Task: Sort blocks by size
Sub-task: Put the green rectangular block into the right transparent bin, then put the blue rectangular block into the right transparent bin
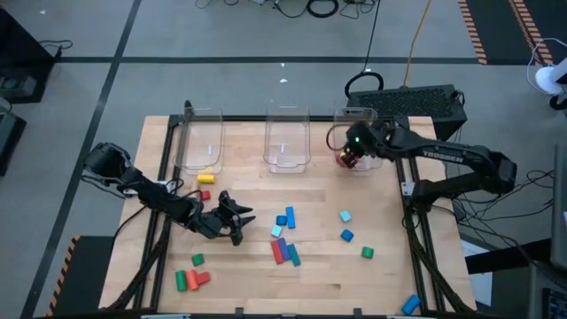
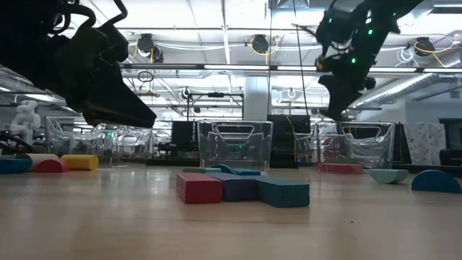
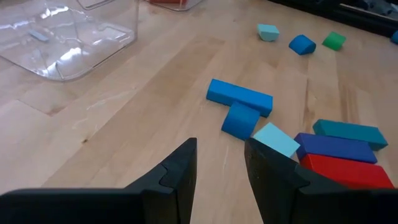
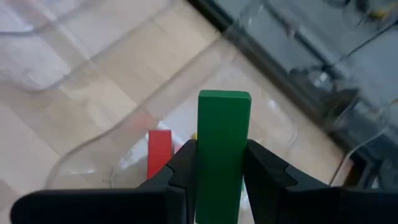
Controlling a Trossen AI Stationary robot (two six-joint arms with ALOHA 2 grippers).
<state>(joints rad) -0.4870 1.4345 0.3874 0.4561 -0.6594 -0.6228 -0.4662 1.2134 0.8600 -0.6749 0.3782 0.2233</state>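
Note:
Three clear bins stand along the far side: left (image 1: 200,140), middle (image 1: 288,142), right (image 1: 356,120). My right gripper (image 1: 348,158) hovers over the right bin, shut on a green bar (image 4: 224,143); a red block (image 4: 160,152) lies in the bin below it. My left gripper (image 3: 221,168) stands open and empty low over the table's middle (image 1: 241,226). Just ahead of it lie a blue bar (image 3: 239,98), a blue half-round piece (image 3: 239,120), a light-blue cube (image 3: 275,140), and teal (image 3: 348,132), dark-blue (image 3: 336,148) and red (image 3: 345,171) bars side by side. My right gripper pinches the green bar's two long sides (image 4: 219,163) between its two fingers. The bar lies along the fingers, and its free end (image 4: 224,98) sticks out past the fingertips. The fingers slant down over the right bin, with the bar lifted clear of it.
A yellow block (image 1: 210,178) and a small red one (image 1: 205,194) lie before the left bin. Red and green blocks (image 1: 190,279) sit near the front left. Light-blue (image 1: 345,215), blue (image 1: 346,235) and green (image 1: 367,252) pieces lie right of the middle; a blue piece (image 1: 409,304) sits at the near right edge.

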